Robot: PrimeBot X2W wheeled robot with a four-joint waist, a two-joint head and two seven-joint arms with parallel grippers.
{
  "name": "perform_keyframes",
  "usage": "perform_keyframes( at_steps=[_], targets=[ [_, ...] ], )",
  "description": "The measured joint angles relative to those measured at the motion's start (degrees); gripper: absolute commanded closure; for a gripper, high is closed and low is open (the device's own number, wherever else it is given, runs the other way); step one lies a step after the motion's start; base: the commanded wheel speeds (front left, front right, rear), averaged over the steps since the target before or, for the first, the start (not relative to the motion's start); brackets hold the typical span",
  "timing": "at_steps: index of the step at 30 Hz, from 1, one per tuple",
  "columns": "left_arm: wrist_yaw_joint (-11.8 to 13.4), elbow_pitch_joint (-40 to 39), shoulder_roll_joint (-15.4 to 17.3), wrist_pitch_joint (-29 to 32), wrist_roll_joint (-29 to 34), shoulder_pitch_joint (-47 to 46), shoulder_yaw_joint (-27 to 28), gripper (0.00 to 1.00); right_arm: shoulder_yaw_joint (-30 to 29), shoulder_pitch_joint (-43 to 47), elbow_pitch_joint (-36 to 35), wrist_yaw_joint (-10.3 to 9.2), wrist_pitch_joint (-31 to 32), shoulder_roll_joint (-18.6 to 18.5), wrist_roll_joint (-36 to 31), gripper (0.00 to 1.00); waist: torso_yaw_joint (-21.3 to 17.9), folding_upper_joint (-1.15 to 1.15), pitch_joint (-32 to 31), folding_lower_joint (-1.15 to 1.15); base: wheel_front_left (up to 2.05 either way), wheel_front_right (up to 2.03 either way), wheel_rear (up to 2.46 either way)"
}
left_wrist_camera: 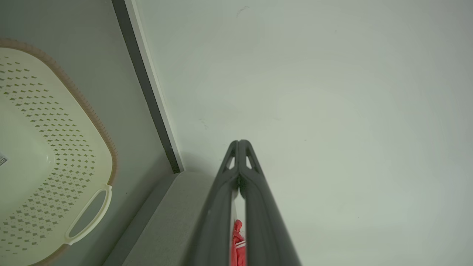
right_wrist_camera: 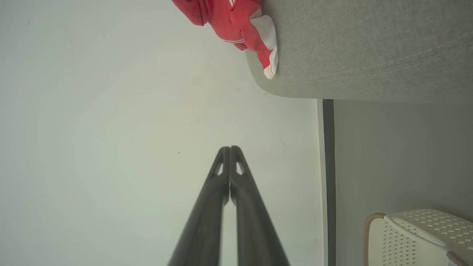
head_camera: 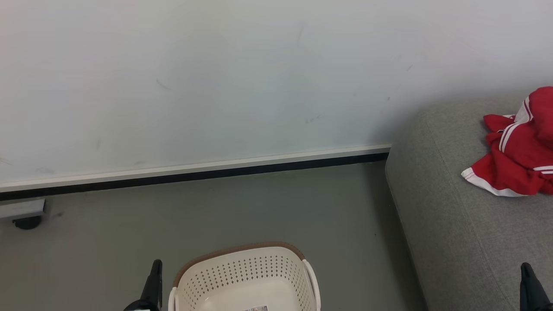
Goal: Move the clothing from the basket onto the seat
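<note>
- Left gripper (head_camera: 157, 264) is seen at the lower left of the head view, just left of the basket (head_camera: 246, 272) and not touching it. Its jaws are pressed together, tips meeting in the left wrist view (left_wrist_camera: 240, 142), with nothing clamped.
- Right gripper (head_camera: 525, 267) is seen at the lower right edge, over the front of the seat (head_camera: 453, 224). Its jaws are also together, tips touching in the right wrist view (right_wrist_camera: 230, 148), with nothing held.
- The basket is set on the grey floor (head_camera: 259, 207) between the two grippers, nearer the left one, and is cut off by the bottom edge. Cream perforated walls, a brown rim and white side handles are visible. A corner of a paper label (head_camera: 255, 308) is seen on its bottom.
- The seat is placed right of the basket, separated from it by a strip of floor. It is light grey fabric with a rounded corner, and its far end is against the wall (head_camera: 216, 77).
- The clothing (head_camera: 518, 155) is bunched on top of the seat toward its wall end, cut off by the right edge. It is red with a white hem and stripes, and is well apart from the basket.
- A pale baseboard (head_camera: 194, 170) over a dark band is run along the foot of the wall and is hidden behind the seat.
- A dark caster (head_camera: 27, 222) is seen at far left by the baseboard.
- The wall is pale and faintly scuffed.
</note>
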Motion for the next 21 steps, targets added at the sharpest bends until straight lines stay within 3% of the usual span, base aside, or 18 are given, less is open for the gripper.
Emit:
perform_keyframes(
  at_steps=[21],
  targets=[
    [0.0, 0.0, 0.0, 0.0, -0.08, -0.01, -0.02, 1.0, -0.32, -0.05, 0.03, 0.0, 0.13, 0.26, -0.23, 1.0, 0.0, 0.0, 0.0, 0.0, 0.0, 0.0, 0.0]
  ],
)
